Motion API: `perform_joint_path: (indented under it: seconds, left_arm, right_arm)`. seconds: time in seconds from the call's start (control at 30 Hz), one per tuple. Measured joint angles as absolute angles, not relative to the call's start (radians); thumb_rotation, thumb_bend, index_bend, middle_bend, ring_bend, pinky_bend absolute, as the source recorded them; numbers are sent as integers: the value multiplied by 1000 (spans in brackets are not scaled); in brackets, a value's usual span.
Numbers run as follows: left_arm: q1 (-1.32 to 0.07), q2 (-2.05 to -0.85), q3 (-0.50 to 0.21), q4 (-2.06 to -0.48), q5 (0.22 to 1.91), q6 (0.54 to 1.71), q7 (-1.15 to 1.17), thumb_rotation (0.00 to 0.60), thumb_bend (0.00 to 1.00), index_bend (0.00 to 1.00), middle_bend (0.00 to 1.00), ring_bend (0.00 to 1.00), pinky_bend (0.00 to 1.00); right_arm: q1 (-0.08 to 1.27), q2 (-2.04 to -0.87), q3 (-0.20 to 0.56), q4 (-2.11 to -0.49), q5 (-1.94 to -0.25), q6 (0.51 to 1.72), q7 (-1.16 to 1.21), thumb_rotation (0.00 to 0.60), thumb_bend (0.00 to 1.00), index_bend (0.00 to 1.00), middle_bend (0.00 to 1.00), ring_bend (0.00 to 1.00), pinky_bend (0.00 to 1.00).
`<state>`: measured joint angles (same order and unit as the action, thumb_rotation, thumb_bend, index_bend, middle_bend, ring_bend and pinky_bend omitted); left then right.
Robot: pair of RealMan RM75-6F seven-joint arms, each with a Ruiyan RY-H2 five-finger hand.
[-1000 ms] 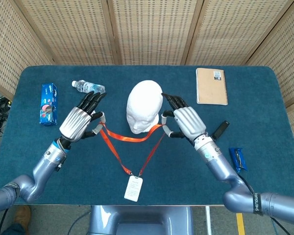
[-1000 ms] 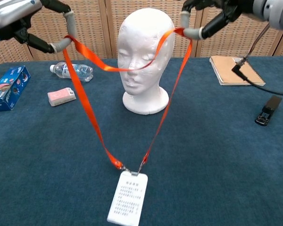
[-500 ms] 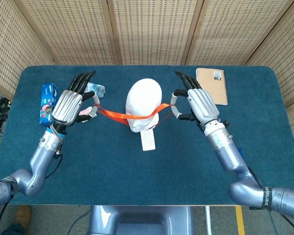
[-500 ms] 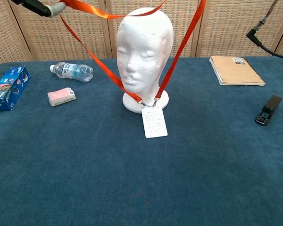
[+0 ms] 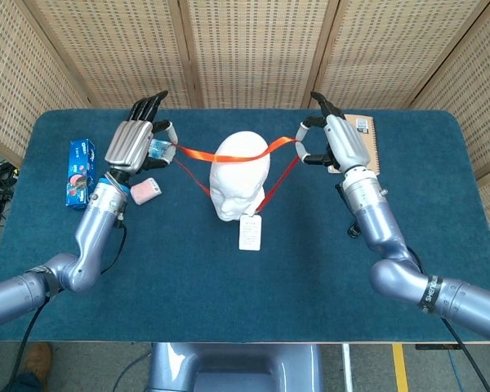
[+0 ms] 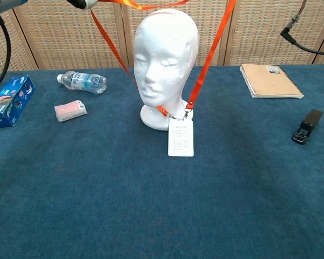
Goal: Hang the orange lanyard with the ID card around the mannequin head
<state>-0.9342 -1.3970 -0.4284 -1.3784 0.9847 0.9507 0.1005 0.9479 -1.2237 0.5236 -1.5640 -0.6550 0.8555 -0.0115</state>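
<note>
The white mannequin head point(image 5: 240, 175) point(image 6: 164, 65) stands upright at mid-table. The orange lanyard point(image 5: 245, 155) point(image 6: 210, 54) is stretched over the crown of the head, its two straps running down past the face to the white ID card point(image 5: 248, 232) point(image 6: 181, 137), which hangs in front of the base. My left hand point(image 5: 139, 140) pinches the strap to the left of the head. My right hand point(image 5: 336, 143) pinches it on the head's other side. Both hands are raised above head height and lie mostly outside the chest view.
A water bottle point(image 6: 81, 81), a pink tissue pack and a blue box point(image 6: 9, 101) lie at the left. A tan notebook point(image 6: 270, 81) and a black stapler point(image 6: 306, 126) are at the right. Wicker panels stand behind the table.
Both hands have moved up and back, carrying the lanyard loop from in front of the face to over the crown. The ID card swung in toward the base.
</note>
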Motion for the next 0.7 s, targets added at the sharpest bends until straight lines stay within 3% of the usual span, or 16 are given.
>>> perform_joint_path:
  seconds: [0.33,0.4,0.43,0.47,0.5,0.53,0.6,0.7]
  left_arm:
    - [-1017,-1496,-456,-1198,893,872,103,600,450,633,0,0,0]
    - [-1026,-1508,-460,-1172,886,862,95,600,450,531,0,0,0]
    - [-1032,-1516,-462,-1153,882,856,90,600,450,428,0,0,0]
    - [-1037,-1524,-462,-1137,880,850,86,600,449,245,0,0,0]
    - [-1042,-1531,-463,-1121,878,844,81,600,444,91,0,0,0]
    - [-1048,-1542,-464,-1099,876,835,73,600,392,5,0,0,0]
    - [-1055,-1559,-467,-1066,872,826,59,600,240,0,0,0,0]
    - [-1065,-1593,-479,-1013,869,840,30,600,35,0,0,0,0]
  right_arm:
    - [1035,-1315,519,-1358,-592,788,-13,600,675,697,14,0,0]
    - [1046,-1330,518,-1330,-587,779,-11,600,669,683,14,0,0]
    - [1053,-1340,517,-1309,-585,773,-10,600,641,657,10,0,0]
    - [1058,-1348,517,-1293,-584,768,-8,600,600,618,7,0,0]
    - [1063,-1357,516,-1275,-584,764,-7,600,504,529,3,0,0]
    - [1069,-1370,516,-1249,-585,759,-3,600,384,418,0,0,0]
    - [1077,-1387,514,-1211,-591,748,4,600,211,260,0,0,0]
    - [1084,-1405,506,-1161,-621,730,16,600,91,169,0,0,0]
